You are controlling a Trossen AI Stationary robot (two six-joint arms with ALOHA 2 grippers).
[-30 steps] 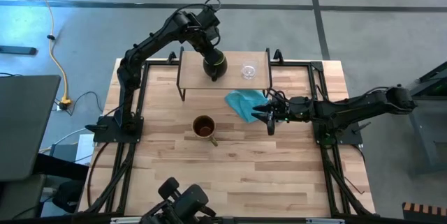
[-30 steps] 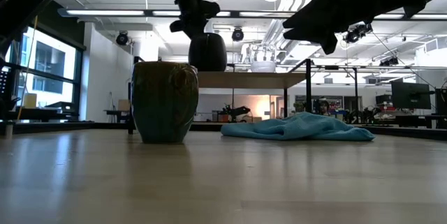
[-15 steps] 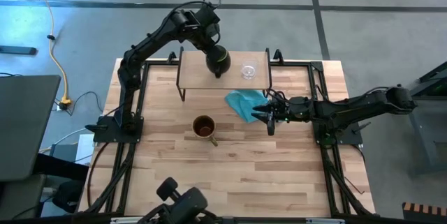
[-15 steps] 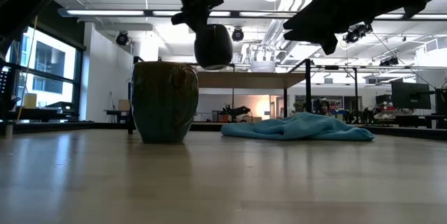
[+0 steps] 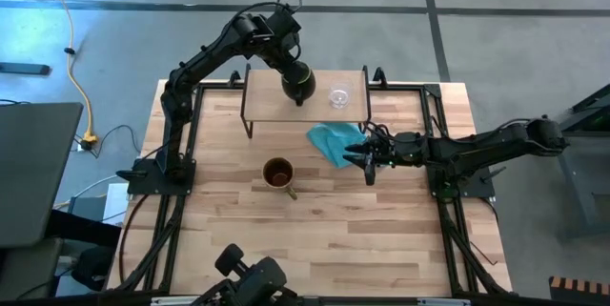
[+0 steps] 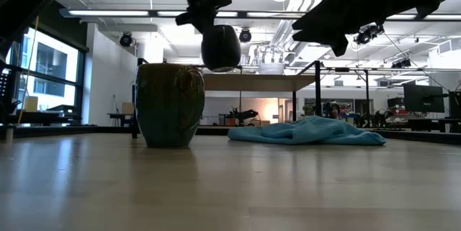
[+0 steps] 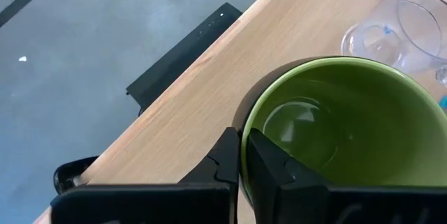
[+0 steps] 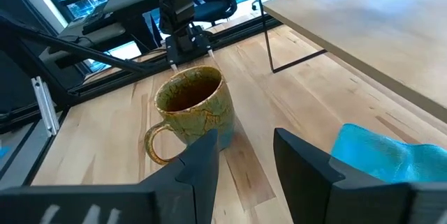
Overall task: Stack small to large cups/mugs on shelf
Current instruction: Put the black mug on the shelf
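Note:
My left gripper (image 5: 284, 62) is shut on the dark mug with green inside (image 5: 298, 84), held just above the light-wood shelf (image 5: 272, 106); the mug also shows in the low view (image 6: 220, 47). The clear glass cup (image 5: 338, 95) stands on the shelf to the mug's right and shows in the left wrist view (image 7: 412, 15). The tan-brown handled mug (image 5: 278, 173) stands upright on the table in front of the shelf. My right gripper (image 5: 367, 158) is open and empty, hovering at the right, beside a blue cloth (image 5: 333, 140). My left gripper pinches the dark mug's rim wall (image 7: 243, 155), one finger inside the green hollow and one outside. The fingers come from above, pointing down. The mug hangs roughly upright, mouth up, lifted clear of the shelf top.
The blue cloth lies crumpled on the table between the shelf's right leg and my right gripper. Black metal frame rails run along the table's left, right and far sides. Open tabletop lies toward the near edge.
My left gripper has carried the dark mug up off the shelf top. The mug is now lifted clear.

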